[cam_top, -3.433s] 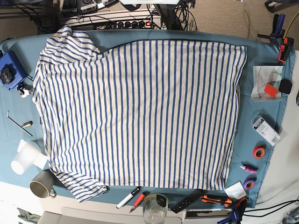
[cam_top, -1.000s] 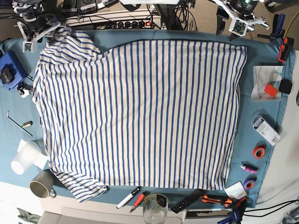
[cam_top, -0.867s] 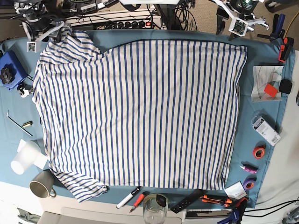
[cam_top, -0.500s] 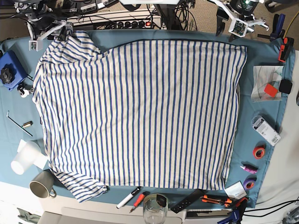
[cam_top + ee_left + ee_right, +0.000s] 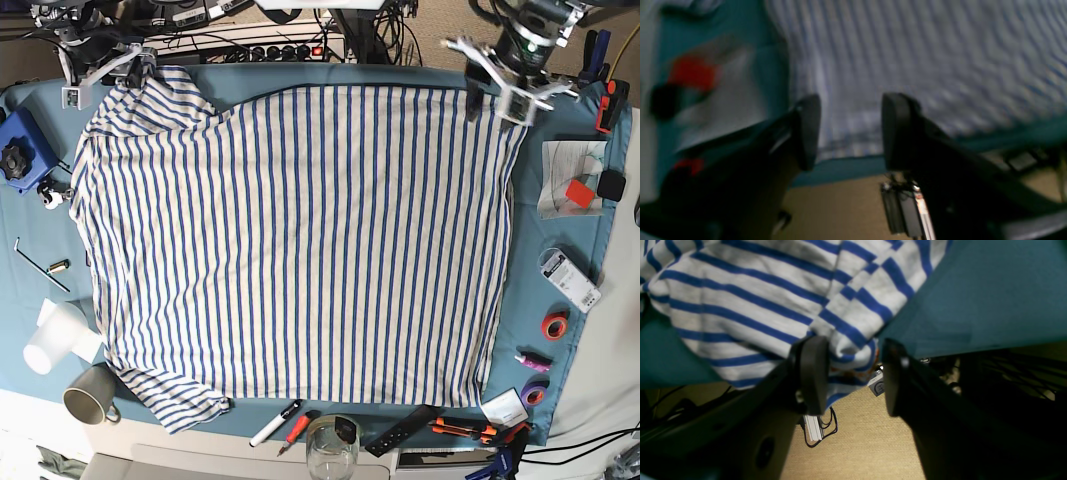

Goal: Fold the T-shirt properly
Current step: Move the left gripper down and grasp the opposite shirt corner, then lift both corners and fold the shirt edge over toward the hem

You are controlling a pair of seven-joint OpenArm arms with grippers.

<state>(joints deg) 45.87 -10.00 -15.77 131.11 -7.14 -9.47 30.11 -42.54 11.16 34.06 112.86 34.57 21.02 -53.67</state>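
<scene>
T-shirt [image 5: 300,240] lies flat, centre of table. Right gripper [image 5: 848,373] part open, straddling sleeve edge at 11 o'clock; left gripper [image 5: 507,82] open, empty, over 1 o'clock corner. Pinch both layers, lift together.

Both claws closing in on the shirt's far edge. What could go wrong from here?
1. The right claw is open around a bunched sleeve hanging over the table edge; it may pinch several layers, or the teal cloth too.
2. The left claw is open above the shirt corner, near the cloth edge; closing early could miss the hem.
</scene>
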